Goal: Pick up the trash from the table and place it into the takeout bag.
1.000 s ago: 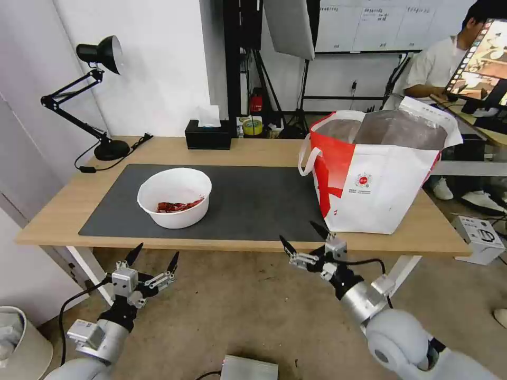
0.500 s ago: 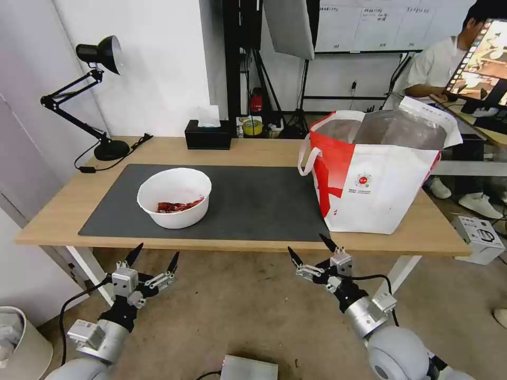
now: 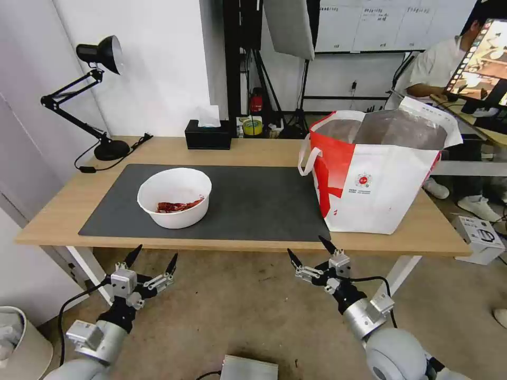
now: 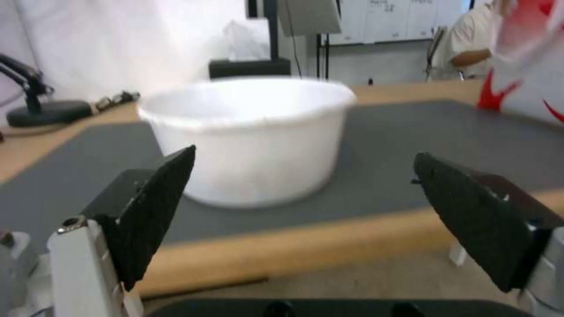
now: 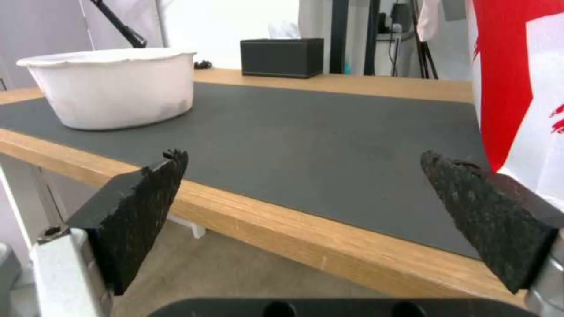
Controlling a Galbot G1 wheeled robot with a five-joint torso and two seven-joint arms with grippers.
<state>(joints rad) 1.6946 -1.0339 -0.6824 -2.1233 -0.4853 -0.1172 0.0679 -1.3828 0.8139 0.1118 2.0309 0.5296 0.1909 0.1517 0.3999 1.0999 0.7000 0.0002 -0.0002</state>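
While both arms are held in front of the desk [image 3: 63,211] near edge, left pincer [image 3: 152,257] and right pincer [image 3: 308,252] gape apart; bowl [image 3: 174,197] on mat [image 3: 253,200]; takeout bag [image 3: 377,174] right.

head view looks down and forward over the whole table [image 3: 243,244] from its front edge. both wrist views sit just above that edge, facing across it, sharing the white bowl [image 4: 246,136].

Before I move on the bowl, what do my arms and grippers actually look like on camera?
Both arms are silver-grey with rounded joints and black cables along the wrists. The left gripper and right gripper have silver metal bodies and two pointed black fingers with rough, textured pads.
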